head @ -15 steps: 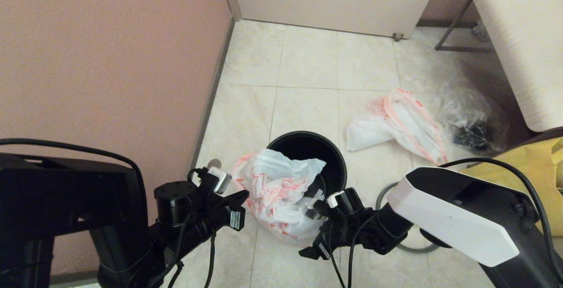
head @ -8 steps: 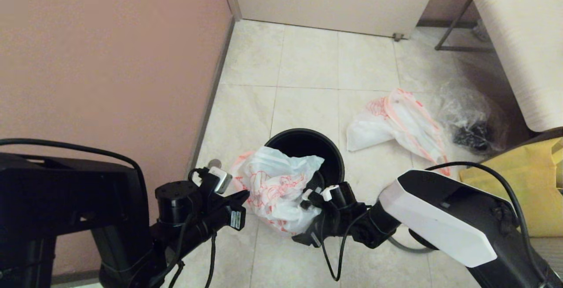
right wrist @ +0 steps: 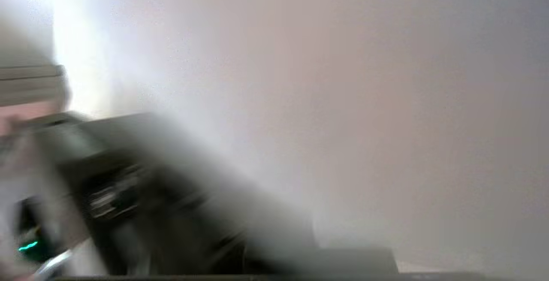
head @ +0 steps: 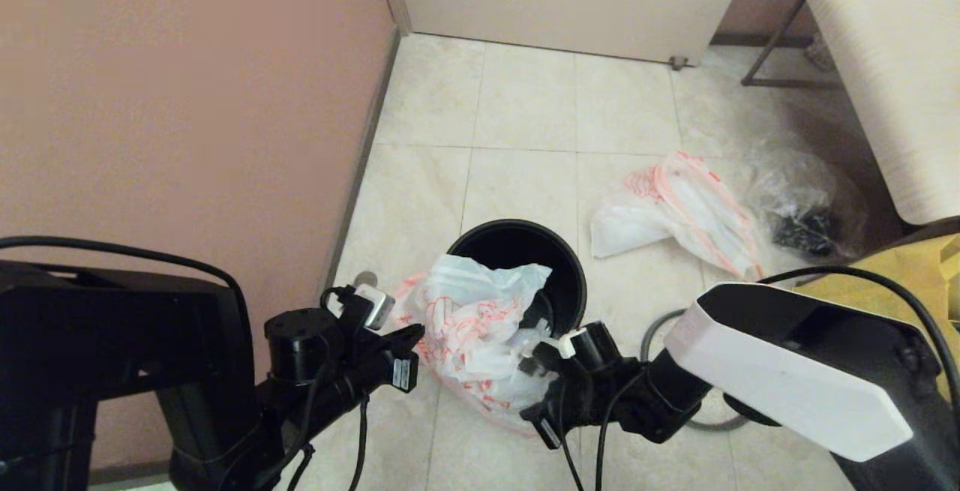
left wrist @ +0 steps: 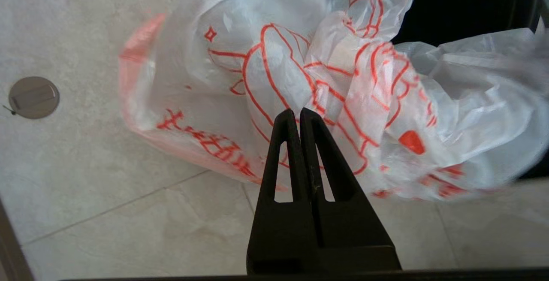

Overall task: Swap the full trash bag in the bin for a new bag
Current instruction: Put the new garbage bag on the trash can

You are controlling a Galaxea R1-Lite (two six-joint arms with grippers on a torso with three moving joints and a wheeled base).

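Observation:
The black bin (head: 566, 270) stands on the tiled floor, and its dark inside also shows in the left wrist view (left wrist: 463, 2). The new bag (head: 465, 318), white with orange-red lettering, hangs over the bin's near-left rim. My left gripper (head: 415, 335) is shut on the bag's left side, and the folds (left wrist: 300, 71) gather at its closed tips (left wrist: 296, 111). My right gripper (head: 534, 356) is shut in the bag's right edge; the right wrist view is a blur. A limp white bag (head: 679, 210) lies on the floor to the right of the bin.
A grey hoop (head: 651, 333) lies on the floor under my right arm. A clear crinkled bag (head: 802, 202), a yellow bag (head: 907, 281) and a bench (head: 885, 64) are at the right. The pink wall (head: 187, 101) is close on the left. A round floor drain (left wrist: 33, 97) sits by the wall.
My right gripper has closed from wide open at the new bag's right edge. The right arm swung in, then drew back toward me, and the bag's lower part followed. The left arm stayed still.

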